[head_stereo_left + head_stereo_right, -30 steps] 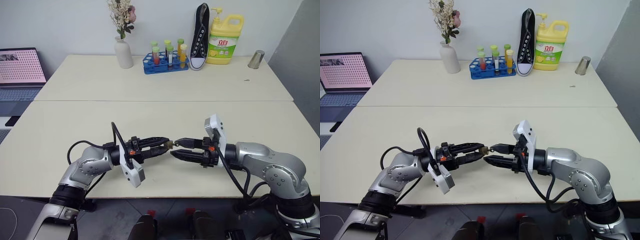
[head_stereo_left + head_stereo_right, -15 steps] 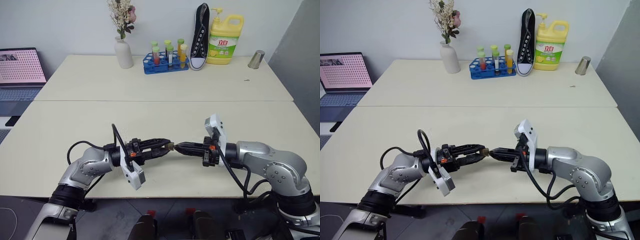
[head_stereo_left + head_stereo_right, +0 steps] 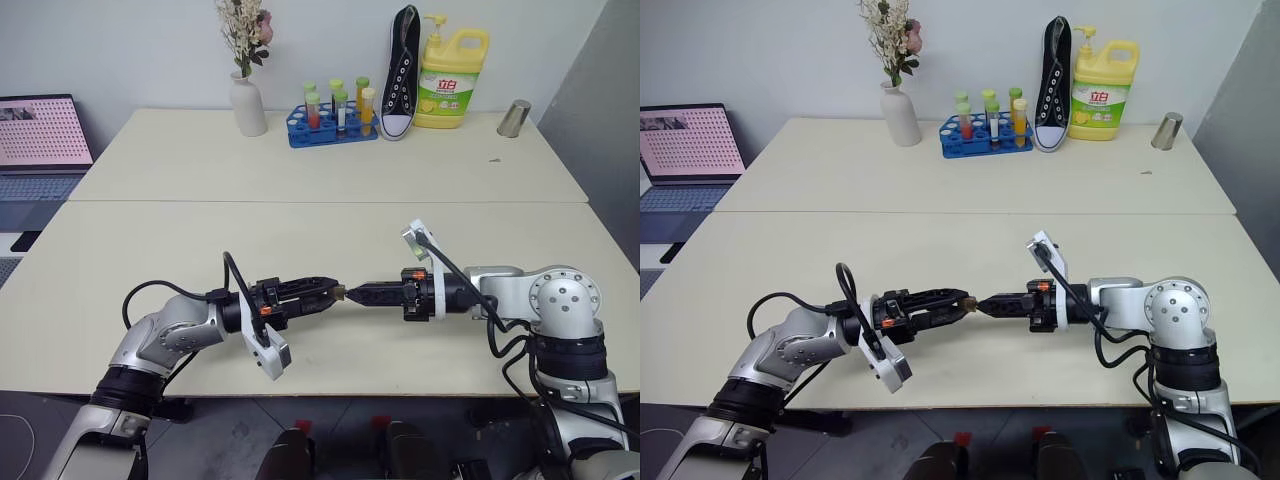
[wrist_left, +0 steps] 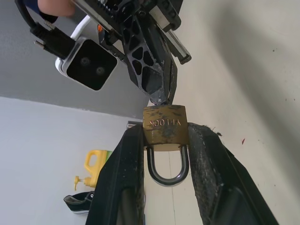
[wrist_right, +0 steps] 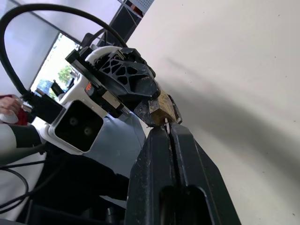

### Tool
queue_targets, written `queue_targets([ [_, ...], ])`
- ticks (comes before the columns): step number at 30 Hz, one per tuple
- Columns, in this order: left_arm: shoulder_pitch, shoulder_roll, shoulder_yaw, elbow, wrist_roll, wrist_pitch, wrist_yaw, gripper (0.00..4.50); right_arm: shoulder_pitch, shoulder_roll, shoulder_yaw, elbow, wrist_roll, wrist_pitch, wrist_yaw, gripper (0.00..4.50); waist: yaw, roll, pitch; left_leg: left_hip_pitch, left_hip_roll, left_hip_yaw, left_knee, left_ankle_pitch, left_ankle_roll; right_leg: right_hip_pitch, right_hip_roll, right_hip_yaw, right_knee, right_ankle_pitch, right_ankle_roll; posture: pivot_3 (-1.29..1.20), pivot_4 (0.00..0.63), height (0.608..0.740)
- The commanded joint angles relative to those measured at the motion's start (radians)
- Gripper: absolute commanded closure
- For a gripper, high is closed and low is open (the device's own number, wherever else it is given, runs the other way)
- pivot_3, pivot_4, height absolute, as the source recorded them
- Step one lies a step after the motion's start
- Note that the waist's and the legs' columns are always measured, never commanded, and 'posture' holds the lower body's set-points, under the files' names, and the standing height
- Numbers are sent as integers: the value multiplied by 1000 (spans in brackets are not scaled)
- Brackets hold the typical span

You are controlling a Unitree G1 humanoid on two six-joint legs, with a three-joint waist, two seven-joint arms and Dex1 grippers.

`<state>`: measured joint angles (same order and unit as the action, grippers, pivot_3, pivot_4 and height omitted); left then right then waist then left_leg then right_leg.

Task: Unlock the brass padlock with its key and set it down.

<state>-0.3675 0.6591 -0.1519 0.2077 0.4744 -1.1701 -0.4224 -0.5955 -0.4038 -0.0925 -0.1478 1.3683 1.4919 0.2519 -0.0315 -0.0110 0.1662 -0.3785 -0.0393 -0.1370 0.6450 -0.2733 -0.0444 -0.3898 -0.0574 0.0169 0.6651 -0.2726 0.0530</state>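
Held just above the near table (image 3: 300,215): brass padlock (image 4: 164,123), pinched between the fingers of the left gripper (image 3: 334,293), shackle still closed. Meeting it tip to tip from the right, the right gripper (image 3: 352,293), fingers pressed together at the lock's base. Farther back, test-tube rack (image 3: 331,127), vase (image 3: 247,105), shoe (image 3: 400,70), detergent bottle (image 3: 451,80).

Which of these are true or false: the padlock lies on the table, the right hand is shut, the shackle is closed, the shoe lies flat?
1. The padlock lies on the table. False: the left hand grips it above the table.
2. The right hand is shut. True.
3. The padlock's shackle sits closed in the body. True.
4. The shoe lies flat. False: it stands on end against the wall.
5. The right hand's tip meets the padlock. True.
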Motion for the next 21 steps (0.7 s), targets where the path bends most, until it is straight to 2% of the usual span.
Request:
queue_targets([
  [1, -8, 16, -4, -8, 28, -4, 23, 3543, -35, 3, -37, 21, 135, 3, -74, 4500, 0, 0, 0, 0, 0, 0, 0, 0, 0, 0, 0, 0, 0, 0, 0, 0, 150, 740],
  [8, -9, 23, -18, -9, 38, 0, 48, 3543, -30, -24, -1, 22, 237, -30, -165, 4500, -1, 0, 0, 0, 0, 0, 0, 0, 0, 0, 0, 0, 0, 0, 0, 0, 150, 740],
  [13, -9, 26, -32, -9, 20, 10, 50, 3543, -20, -38, 23, -89, 153, -86, -73, 4500, -1, 0, 0, 0, 0, 0, 0, 0, 0, -1, 0, 0, 0, 0, 0, 0, 150, 740],
  [15, -9, 28, -35, -10, 14, 15, 53, 3543, -12, -80, 63, -161, 53, -120, 9, 3852, -1, 1, 0, 0, 0, 0, 0, 0, 0, -1, 0, 0, 0, 0, 0, 0, 150, 740],
  [19, -12, 33, -43, -10, 1, 25, 55, 3543, 22, -223, 188, -279, -259, -344, 249, 2426, -1, 1, 0, -1, 0, -1, 0, 0, 0, -1, 0, -1, 0, 0, 0, 0, 150, 740],
  [21, -11, 34, -46, -11, -2, 27, 54, 3543, 41, -260, 219, -289, -349, -424, 320, 1664, -1, 1, 0, -1, 0, -1, 0, 0, 0, -1, 0, -1, 0, 0, 0, 0, 150, 740],
])
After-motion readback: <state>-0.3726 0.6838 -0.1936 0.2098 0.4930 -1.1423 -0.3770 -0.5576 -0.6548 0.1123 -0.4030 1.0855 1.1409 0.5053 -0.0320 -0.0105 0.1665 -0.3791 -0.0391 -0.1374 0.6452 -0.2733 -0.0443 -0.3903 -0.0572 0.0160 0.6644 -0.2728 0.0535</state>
